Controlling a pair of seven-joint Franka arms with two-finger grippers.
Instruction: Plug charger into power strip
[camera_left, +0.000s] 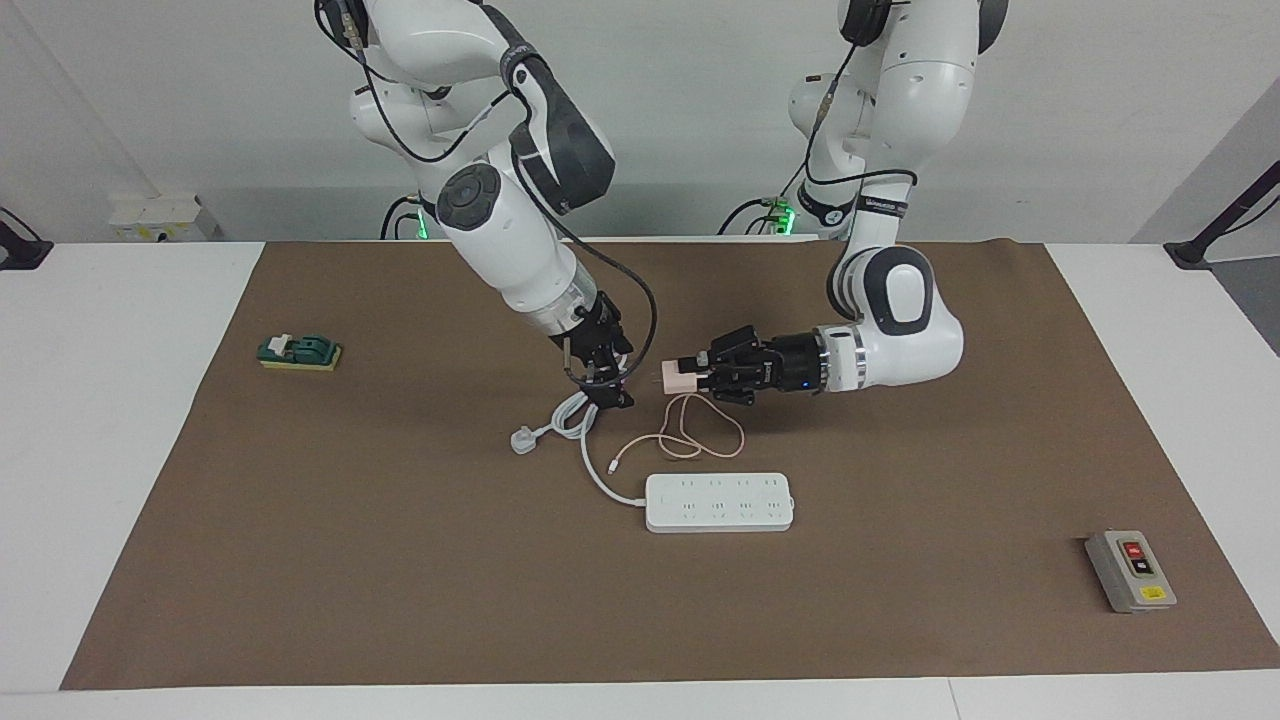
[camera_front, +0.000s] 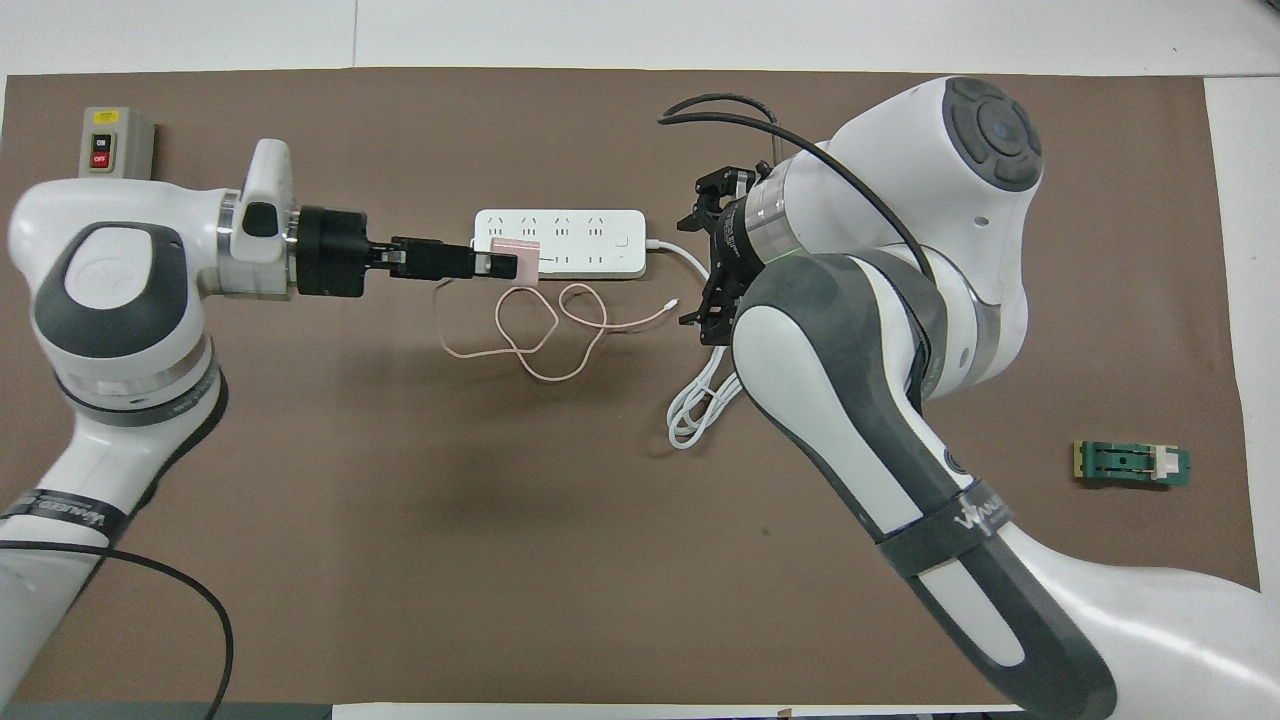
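**Charger carried by the left arm alone, prongs leading, above the strip**

Nearest the robots, the right gripper (camera_left: 600, 385) hangs high over the looped thick white cord (camera_left: 572, 415) of the power strip, its fingers spread and empty. Standing apart from the charger, it looks to have no part in the grip, so the plugging would fall to the other arm.

Beside it, the left gripper (camera_left: 697, 377) reaches in level from the left arm's end, fingers pinched on the small pale-pink cube-shaped charger (camera_left: 678, 376). The cube sits at the fingertips with its metal prongs pointing away from the wrist, probably so that they stay clear for the sockets. It is in the air, over the mat just robot-side of the strip. Its thin pink cable (camera_left: 686, 440) drops slack and lies in loops on the brown mat (camera_left: 400, 560), so it should not tug on the charger.

Farther out, the long flat white multi-socket power strip (camera_left: 719, 502) lies flat, sockets up, nothing plugged in. The prongs face sideways, so the wrist must likely turn them downward before pressing.

Farthest lies a grey box with red and black buttons (camera_left: 1131, 571).
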